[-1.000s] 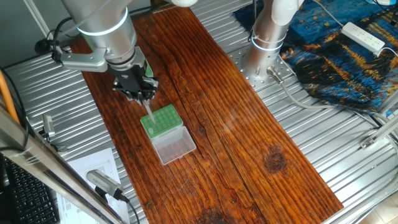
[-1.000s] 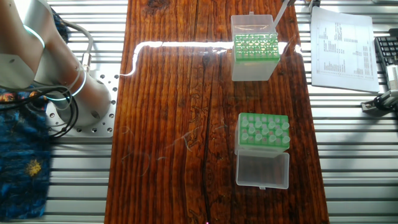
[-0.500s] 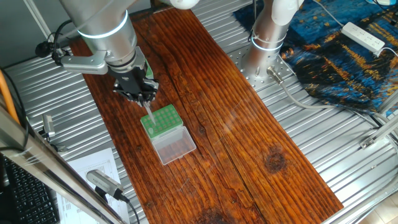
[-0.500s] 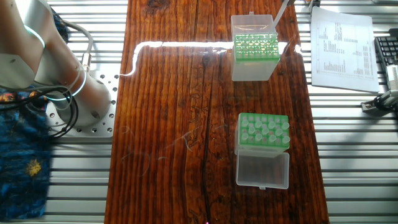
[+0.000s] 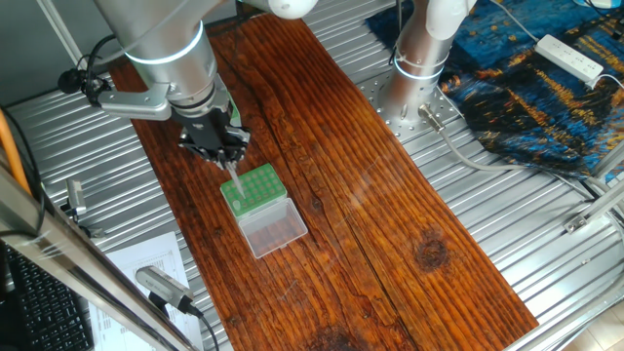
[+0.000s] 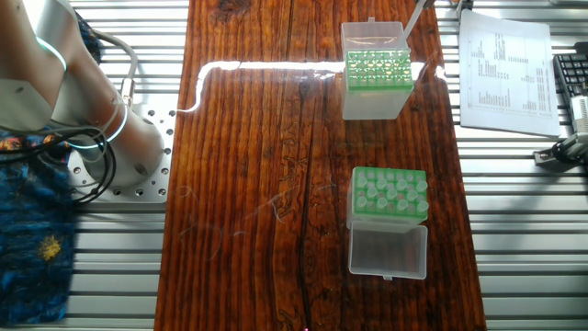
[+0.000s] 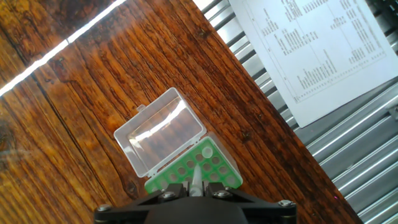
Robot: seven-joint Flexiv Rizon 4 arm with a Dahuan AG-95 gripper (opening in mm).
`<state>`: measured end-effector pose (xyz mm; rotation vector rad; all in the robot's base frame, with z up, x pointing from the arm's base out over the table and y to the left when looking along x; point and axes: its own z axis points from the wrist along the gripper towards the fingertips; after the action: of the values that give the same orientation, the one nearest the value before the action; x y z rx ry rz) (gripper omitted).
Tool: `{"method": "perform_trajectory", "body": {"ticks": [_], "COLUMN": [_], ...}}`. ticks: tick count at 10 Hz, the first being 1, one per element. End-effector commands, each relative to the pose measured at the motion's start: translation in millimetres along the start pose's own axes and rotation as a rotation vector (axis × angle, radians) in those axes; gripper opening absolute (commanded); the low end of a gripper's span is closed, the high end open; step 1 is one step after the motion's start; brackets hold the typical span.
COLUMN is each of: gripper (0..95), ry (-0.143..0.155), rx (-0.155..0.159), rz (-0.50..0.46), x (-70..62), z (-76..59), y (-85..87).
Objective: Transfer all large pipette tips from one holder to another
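Observation:
My gripper (image 5: 224, 156) (image 7: 195, 188) is shut on one large pipette tip (image 5: 233, 179) (image 7: 196, 177) (image 6: 416, 14), a pale cone pointing down. It hangs over the green hole plate of the taller grey-sided holder (image 5: 257, 185) (image 6: 375, 106) (image 7: 227, 180). Whether the tip's end touches the plate I cannot tell. This holder's clear lid (image 5: 275, 230) (image 7: 163, 134) lies open beside it. The low green rack (image 6: 389, 219) holds several whitish tips (image 6: 386, 193), and its clear lid (image 6: 388, 250) is folded open. In one fixed view the arm hides that rack.
Both boxes stand on a dark wooden board (image 6: 266, 184) near its edge. A printed sheet (image 6: 505, 64) (image 7: 323, 50) and a keyboard (image 6: 571, 83) lie on the ribbed metal beyond that edge. The arm's base (image 5: 419, 58) (image 6: 119, 138) stands on the far side.
The arm has hardly shifted in one fixed view, with the tip still held over the same plate. The boxes have not moved.

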<state>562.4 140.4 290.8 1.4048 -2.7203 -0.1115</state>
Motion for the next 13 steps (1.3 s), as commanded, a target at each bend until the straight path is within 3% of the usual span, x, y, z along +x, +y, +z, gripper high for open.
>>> {"method": "perform_trajectory", "body": {"ticks": [1, 5, 13], "gripper": [0.0, 0.0, 0.0], "ry": [-0.003, 0.001, -0.028], "rx": [-0.002, -0.004, -0.009], "rz": [0.004, -0.002, 0.053], "x": [-1.6, -1.0, -1.1], "z": [1.5, 5.4, 6.1], "y": [0.1, 0.1, 0.3]}}
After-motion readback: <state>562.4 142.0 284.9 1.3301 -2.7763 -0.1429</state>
